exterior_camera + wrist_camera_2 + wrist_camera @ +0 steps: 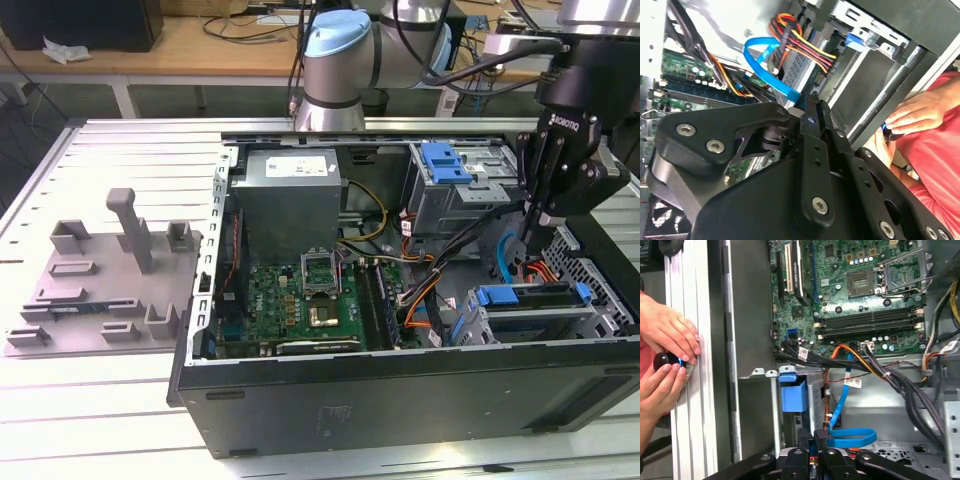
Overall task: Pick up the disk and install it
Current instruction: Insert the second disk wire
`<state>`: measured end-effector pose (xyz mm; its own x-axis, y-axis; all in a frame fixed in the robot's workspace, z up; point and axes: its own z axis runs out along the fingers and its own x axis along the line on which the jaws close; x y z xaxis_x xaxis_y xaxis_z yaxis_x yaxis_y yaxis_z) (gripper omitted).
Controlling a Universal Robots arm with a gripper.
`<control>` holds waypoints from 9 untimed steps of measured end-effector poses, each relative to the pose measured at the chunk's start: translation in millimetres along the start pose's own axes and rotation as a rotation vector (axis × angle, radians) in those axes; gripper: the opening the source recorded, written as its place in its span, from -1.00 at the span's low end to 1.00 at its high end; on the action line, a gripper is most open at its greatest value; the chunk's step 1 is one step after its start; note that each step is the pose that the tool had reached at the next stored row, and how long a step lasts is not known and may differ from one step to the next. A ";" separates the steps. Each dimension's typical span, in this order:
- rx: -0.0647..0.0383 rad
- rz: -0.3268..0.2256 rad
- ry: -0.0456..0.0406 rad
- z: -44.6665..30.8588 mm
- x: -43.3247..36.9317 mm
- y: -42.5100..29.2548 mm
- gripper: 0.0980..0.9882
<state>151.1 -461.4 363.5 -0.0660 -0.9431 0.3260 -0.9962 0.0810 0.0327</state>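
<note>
Disk (533,297) seated in lower bay, blue bracket outward.
Gripper (531,212) just above, fingers nearly together, probably gripping something thin; worth pressing squarely, clear of the blue cable (507,262).

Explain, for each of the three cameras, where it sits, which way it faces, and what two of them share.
Exterior view: off the arm, above the open computer case; arm and gripper over the drive bay.
First wrist view: on the arm, facing the motherboard; gripper.
Second wrist view: on the arm, facing the cables; gripper body close up.
Both wrist views share a person's hands.

Pale slatted metal worktable (120,150), wooden bench (190,45) behind — cables strewn on it, dark floor beneath
</note>
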 end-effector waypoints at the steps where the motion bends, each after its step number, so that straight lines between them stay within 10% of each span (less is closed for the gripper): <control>1: 0.000 0.000 -0.0052 1.1 3.2 -0.3 -0.85; 3: -0.001 -0.001 -0.0157 2.5 7.4 -0.6 -0.85; 7: 0.002 -0.002 -0.0815 6.6 19.6 -1.6 -0.85; 9: 0.007 -0.001 -0.1012 7.8 23.1 -1.9 -0.85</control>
<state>151.0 -485.9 363.6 -0.0698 -0.9710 0.2288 -0.9966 0.0777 0.0261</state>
